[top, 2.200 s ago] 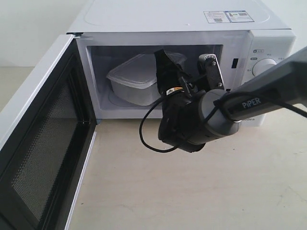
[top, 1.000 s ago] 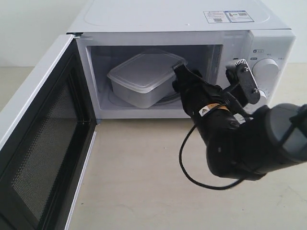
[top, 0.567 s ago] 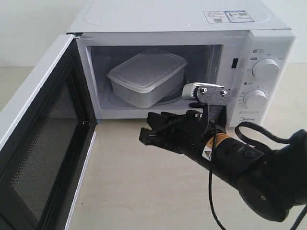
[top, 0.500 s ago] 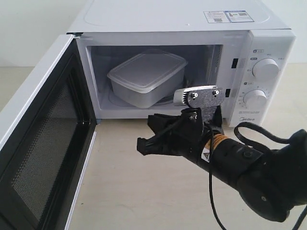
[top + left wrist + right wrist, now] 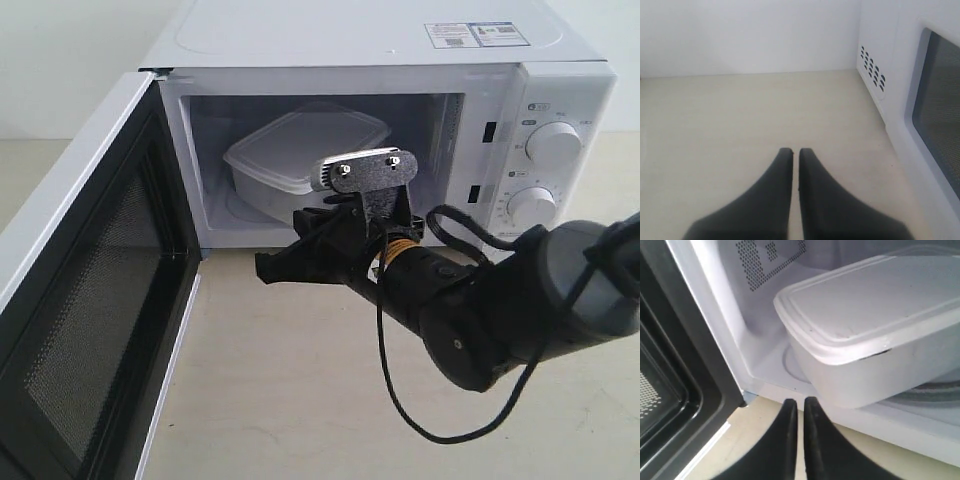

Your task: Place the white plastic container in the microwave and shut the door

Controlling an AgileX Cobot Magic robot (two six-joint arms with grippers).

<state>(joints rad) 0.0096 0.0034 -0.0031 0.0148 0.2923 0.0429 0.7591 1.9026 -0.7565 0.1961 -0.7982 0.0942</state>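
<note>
Exterior: the white plastic container (image 5: 285, 150), translucent, round-cornered, lidded, sits inside the microwave (image 5: 350, 40); the door (image 5: 90, 300) hangs open at nine o'clock; the right claw (image 5: 264, 270), tips together, empty, hovers outside. Left wrist: the left claw (image 5: 794, 151) is together above the bench (image 5: 715, 125); right wrist: the lid (image 5: 865, 305) has an overhanging lip.

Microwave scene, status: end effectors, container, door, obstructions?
Left end effector shut, empty. Right end effector shut, empty, in front of opening. White plastic container inside microwave. Door wide open, right arm likely in its swing.
</note>
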